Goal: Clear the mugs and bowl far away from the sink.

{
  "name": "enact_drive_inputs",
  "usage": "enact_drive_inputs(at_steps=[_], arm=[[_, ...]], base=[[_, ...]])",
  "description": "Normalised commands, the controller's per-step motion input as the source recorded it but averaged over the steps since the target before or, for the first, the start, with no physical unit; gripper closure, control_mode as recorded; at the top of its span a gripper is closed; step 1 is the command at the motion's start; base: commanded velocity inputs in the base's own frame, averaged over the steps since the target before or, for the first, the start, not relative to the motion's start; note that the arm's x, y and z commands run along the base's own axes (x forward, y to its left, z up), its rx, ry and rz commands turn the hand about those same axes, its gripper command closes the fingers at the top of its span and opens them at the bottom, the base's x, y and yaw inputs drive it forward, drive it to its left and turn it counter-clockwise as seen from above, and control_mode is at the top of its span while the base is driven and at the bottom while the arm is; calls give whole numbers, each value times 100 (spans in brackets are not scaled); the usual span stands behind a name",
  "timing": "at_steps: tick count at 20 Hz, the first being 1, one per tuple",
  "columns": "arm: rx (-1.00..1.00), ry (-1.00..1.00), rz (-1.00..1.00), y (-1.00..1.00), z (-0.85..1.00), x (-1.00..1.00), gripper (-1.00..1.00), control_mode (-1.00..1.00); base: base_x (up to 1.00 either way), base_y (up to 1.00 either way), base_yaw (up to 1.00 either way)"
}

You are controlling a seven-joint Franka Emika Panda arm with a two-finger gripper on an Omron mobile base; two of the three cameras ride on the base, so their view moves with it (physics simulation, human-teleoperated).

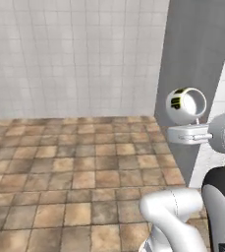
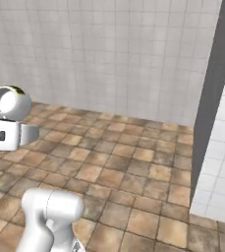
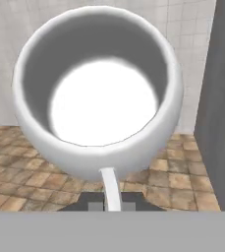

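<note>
Hand view shows your pincer [image 3: 107, 203] clamped on the handle of 1 white mug [image 3: 98, 93] — carried on its side, high above the tiled floor [image 1: 60, 172]. Keep the wrist steady while driving — set it down well away from the sink.

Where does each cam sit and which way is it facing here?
Left base view: behind-left of the arm, looking forward-down over tiled floor to the wall; arm lower right, white mug held sideways.
Right base view: behind-right; same floor and mug, arm lower left.
Hand view: on the hand, looking into the mug; handle pinched between the fingers.
Shared: mug, floor, grey panel.
</note>
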Motion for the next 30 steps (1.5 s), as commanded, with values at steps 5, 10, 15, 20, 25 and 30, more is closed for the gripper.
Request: enact_drive_inputs(at_steps=[5,10,15,20,25,30], arm=[[0,0,0,0,0,0,100,100],[0,0,0,0,0,0,100,100],[0,0,0,0,0,0,100,100],[0,0,0,0,0,0,100,100],[0,0,0,0,0,0,100,100],[0,0,0,0,0,0,100,100]], base=[[0,0,-100],[0,4,-93],[18,36,-69],[42,68,-49],[51,71,-31],[46,53,-29]])
